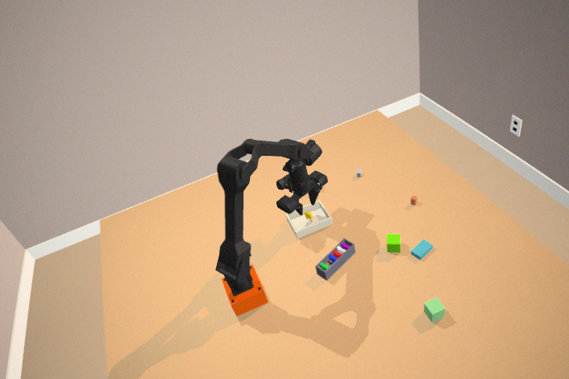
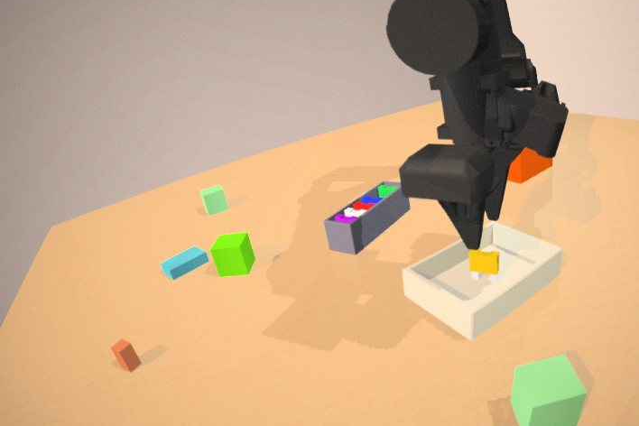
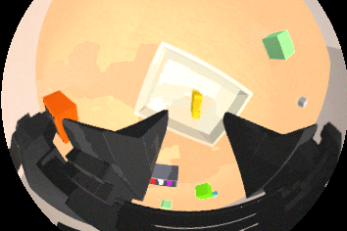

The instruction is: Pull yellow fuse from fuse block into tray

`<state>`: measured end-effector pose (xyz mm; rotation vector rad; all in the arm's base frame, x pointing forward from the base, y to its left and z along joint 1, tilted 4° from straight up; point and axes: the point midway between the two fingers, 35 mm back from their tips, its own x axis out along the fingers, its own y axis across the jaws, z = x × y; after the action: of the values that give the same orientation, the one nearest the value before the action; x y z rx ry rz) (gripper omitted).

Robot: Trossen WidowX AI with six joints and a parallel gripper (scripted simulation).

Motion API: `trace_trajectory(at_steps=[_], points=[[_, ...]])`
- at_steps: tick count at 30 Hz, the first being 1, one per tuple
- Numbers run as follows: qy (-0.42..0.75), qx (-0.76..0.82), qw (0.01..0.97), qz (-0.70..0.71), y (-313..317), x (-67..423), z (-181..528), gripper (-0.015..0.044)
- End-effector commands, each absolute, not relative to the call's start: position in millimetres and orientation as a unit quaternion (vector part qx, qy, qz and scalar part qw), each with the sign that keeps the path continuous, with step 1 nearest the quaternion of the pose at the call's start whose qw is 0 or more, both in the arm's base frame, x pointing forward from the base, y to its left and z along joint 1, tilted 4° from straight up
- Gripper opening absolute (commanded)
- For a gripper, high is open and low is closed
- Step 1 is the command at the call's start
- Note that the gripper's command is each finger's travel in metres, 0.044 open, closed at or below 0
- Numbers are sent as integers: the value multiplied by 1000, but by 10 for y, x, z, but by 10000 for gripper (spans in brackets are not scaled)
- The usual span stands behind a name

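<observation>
The yellow fuse (image 1: 309, 215) (image 2: 484, 262) (image 3: 196, 104) is inside the cream tray (image 1: 315, 229) (image 2: 439, 302) (image 3: 148, 79), upright with its pale prongs down. I cannot tell whether the prongs touch the tray floor. My gripper (image 1: 307, 208) (image 2: 483, 234) (image 3: 196, 113) is open just above the fuse, with a finger on each side and space between fingers and fuse in the wrist view. The grey fuse block (image 1: 341, 265) (image 2: 340, 237) (image 3: 167, 171) stands apart from the tray and holds green, blue, red, white and purple fuses.
A bright green cube (image 1: 393, 242) (image 2: 232, 255) and a cyan block (image 1: 421, 249) (image 2: 184, 263) lie beyond the fuse block. One pale green cube (image 2: 547, 389) (image 3: 278, 45) is near the tray; another (image 1: 434, 309) (image 2: 213, 199) is farther off. Small orange (image 1: 414, 200) and grey (image 1: 358, 173) blocks lie farther out.
</observation>
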<state>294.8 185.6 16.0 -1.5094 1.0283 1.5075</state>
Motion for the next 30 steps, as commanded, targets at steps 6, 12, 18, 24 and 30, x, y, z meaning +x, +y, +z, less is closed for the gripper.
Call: trace_trajectory(at_steps=[6,12,18,24,30], points=[[404,-588,379,590,1867,2948,524,330],[404,-588,379,590,1867,2948,524,330],[402,-590,377,590,1863,2954,517,330],[402,-590,377,590,1863,2954,517,330],[402,-590,377,590,1863,2954,517,330]])
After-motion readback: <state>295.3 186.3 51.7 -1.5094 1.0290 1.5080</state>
